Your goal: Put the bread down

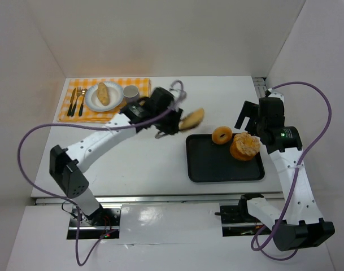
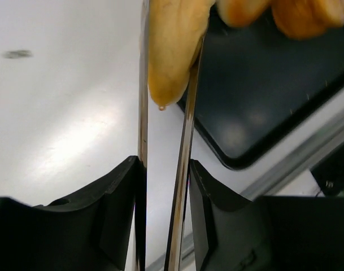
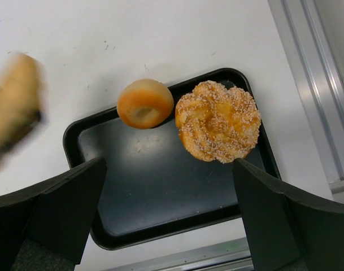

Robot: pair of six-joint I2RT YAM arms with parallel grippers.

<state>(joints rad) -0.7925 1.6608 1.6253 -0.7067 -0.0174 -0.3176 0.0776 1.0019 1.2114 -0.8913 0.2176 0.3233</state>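
Right now the left tool (image 2: 163,175) is squeezed onto a pair of thin metal tongs (image 2: 142,107). The tongs pinch a long bread roll (image 2: 174,51) near its end. The roll hangs in the air over the white tabletop (image 1: 149,164), just beside the left edge of the black tray (image 1: 217,169). 2 more buns sit at the far end of the tray: a small round one (image 1: 221,135) and a big seedy one (image 1: 245,147). Well apart on the left, a plate (image 1: 88,101) has 1 roll on it. The right tool (image 3: 167,169) is wide open above the tray and holds nothing.

I cannot tell for sure where the roll goes. To do it well, squeeze gently so the roll does not slip or get squashed. Move slowly, bring it down until it touches, and only then let go.
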